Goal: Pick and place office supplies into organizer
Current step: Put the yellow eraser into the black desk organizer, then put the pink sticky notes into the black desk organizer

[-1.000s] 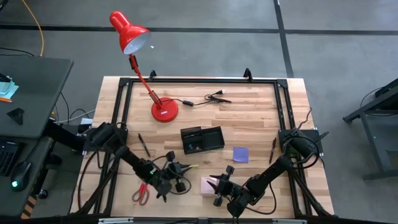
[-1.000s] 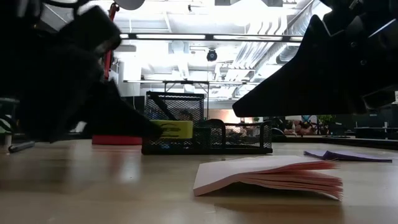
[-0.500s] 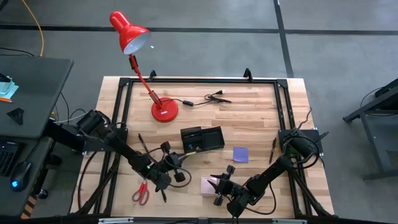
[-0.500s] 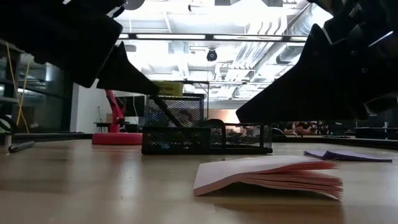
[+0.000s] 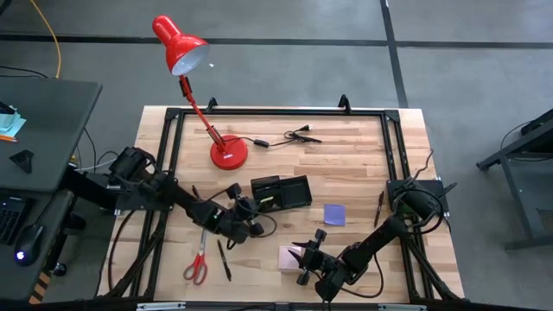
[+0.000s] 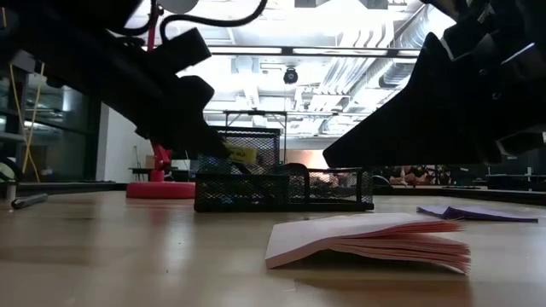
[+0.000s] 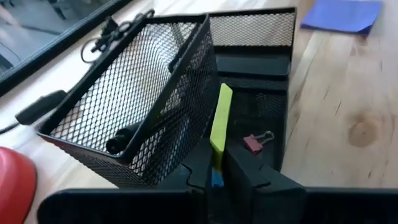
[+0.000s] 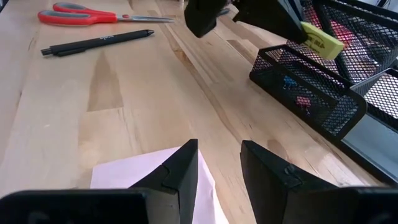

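left gripper [image 7: 214, 177] is positioned over the mesh organizer [image 7: 130, 106], its jaws narrowly clamped on a yellow eraser [image 7: 219, 124] angled into the compartment ahead of them. right gripper [image 8: 217, 168] is held with jaws partly apart, empty, above the pink sticky pad [image 8: 137, 171]. risk: a release at this tilt could catch the eraser on the divider. lettering on the eraser is unreadable.

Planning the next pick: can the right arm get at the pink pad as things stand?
Probably yes: the right pincer hovers open right over the pink pad, with nothing between; the left pincer is away at the organizer.
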`<state>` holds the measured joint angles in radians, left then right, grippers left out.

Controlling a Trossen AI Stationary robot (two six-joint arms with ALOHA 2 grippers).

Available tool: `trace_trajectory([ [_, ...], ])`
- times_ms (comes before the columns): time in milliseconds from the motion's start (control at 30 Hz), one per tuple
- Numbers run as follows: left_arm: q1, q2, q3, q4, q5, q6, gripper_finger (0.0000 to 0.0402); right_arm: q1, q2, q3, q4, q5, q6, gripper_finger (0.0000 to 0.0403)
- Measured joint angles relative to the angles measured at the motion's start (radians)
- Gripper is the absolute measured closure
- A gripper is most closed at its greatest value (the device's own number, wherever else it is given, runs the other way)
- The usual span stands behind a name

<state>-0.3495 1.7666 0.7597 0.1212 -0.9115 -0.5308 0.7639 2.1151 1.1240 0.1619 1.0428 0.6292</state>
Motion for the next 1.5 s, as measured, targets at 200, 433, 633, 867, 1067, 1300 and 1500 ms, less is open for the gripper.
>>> trace_trajectory([
  [200, 0.011, 0.000, 0.000, 0.001, 0.027, -0.032, 0.0367, 0.000, 0.000, 0.000, 0.000, 0.000, 0.000, 0.0289],
  [433, 0.018, 0.001, 0.000, -0.013, 0.056, -0.042, 0.0304, 0.000, 0.000, 0.000, 0.000, 0.000, 0.000, 0.0289],
  [633, -0.013, -0.008, -0.001, -0.020, 0.031, -0.041, 0.0242, 0.000, 0.000, 0.000, 0.000, 0.001, 0.002, 0.0289],
  [867, -0.132, -0.054, -0.001, 0.044, -0.041, -0.021, 0.0219, 0.000, 0.000, 0.000, -0.006, 0.001, 0.019, 0.0289],
  [1067, -0.281, -0.095, 0.000, 0.082, -0.019, 0.011, 0.0218, 0.000, 0.000, 0.000, -0.007, 0.001, 0.017, 0.0289],
  [1300, -0.406, -0.094, -0.002, 0.057, -0.044, -0.039, 0.0218, -0.007, 0.000, 0.000, 0.085, -0.085, 0.000, 0.0289],
  [1500, -0.467, -0.094, -0.002, 0.062, -0.079, -0.027, 0.0218, -0.060, 0.000, 0.000, 0.121, -0.308, 0.044, 0.0273],
])
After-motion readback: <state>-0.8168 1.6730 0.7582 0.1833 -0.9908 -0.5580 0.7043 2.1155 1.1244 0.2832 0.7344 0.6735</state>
